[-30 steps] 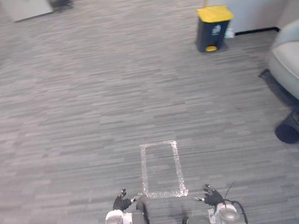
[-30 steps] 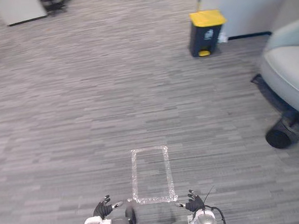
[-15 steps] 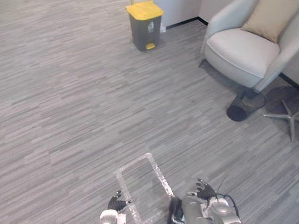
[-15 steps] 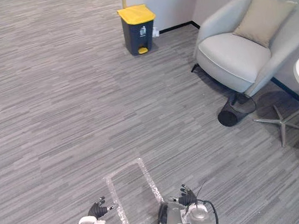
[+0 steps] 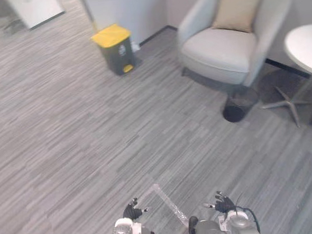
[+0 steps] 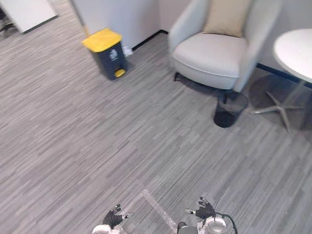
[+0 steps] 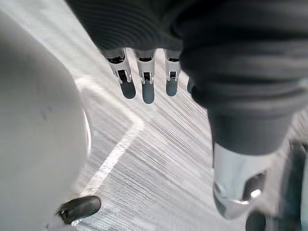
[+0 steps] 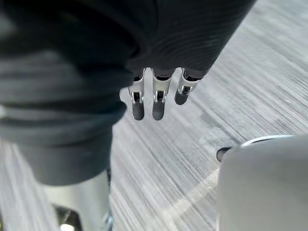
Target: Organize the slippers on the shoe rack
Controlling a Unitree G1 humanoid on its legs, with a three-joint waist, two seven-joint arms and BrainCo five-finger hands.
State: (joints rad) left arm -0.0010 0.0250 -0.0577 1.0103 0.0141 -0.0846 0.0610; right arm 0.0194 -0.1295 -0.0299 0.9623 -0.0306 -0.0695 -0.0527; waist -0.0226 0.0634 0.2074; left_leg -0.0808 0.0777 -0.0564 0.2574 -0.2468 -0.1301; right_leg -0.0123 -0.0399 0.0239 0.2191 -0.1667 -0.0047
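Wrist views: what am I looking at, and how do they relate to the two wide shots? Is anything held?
This is a two-legged humanoid robot whose arms end in fingered hands. The two wide pictures come from a stereo camera on its head, looking down at the grey floor. The left hand and right hand hang low near the bottom edge. Each wrist picture looks along that arm's own hand from close up: a dark ribbed cover, then silver fingers above the floor. Both hands are open and hold nothing. On the floor are a taped outline between the hands, a yellow-lidded bin, an armchair with a cushion, a dark wastebasket and a round white table.
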